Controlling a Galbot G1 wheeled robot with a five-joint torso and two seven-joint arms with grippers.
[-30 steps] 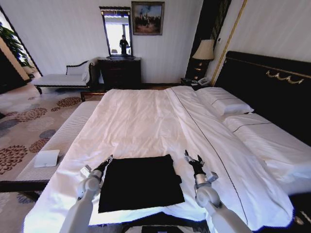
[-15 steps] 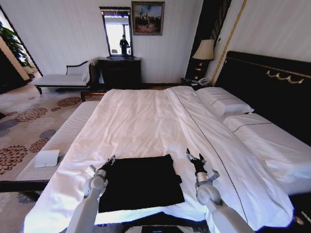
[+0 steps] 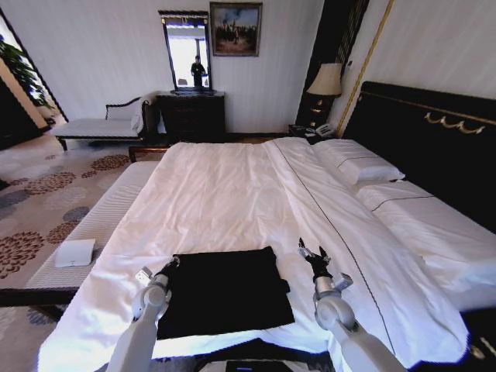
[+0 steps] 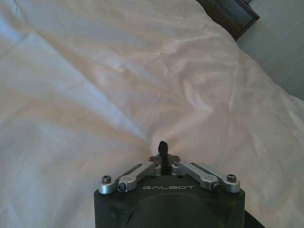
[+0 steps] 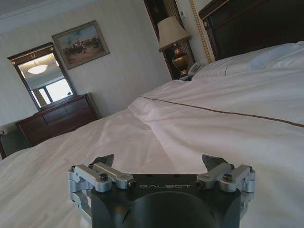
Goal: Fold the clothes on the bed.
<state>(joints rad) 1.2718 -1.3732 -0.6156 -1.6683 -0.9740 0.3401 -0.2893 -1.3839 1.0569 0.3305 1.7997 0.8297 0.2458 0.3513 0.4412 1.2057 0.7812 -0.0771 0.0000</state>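
The clothes [image 3: 225, 291], a black T-shirt folded into a rough rectangle, lie flat at the near end of the bed [image 3: 232, 194] on its white duvet. My left gripper [image 3: 172, 263] sits at the shirt's far left corner. In the left wrist view the left gripper [image 4: 163, 147] is shut, its fingertips pressed together over white duvet with a bit of black cloth seen between them. My right gripper [image 3: 311, 252] hovers just past the shirt's far right corner, over bare duvet. The right wrist view shows the right gripper [image 5: 157, 161] open, fingers spread wide.
White pillows [image 3: 360, 167] and a tall black headboard [image 3: 434, 132] are on the right. A pale bench [image 3: 101, 225] with a white box [image 3: 75, 252] runs along the bed's left side. A dark dresser [image 3: 192, 116] and a lamp [image 3: 325, 81] stand by the far wall.
The left gripper has drawn back slightly toward me and the right one has shifted slightly to the right; the left one now sits lower, at the shirt's corner. The shirt has not moved.
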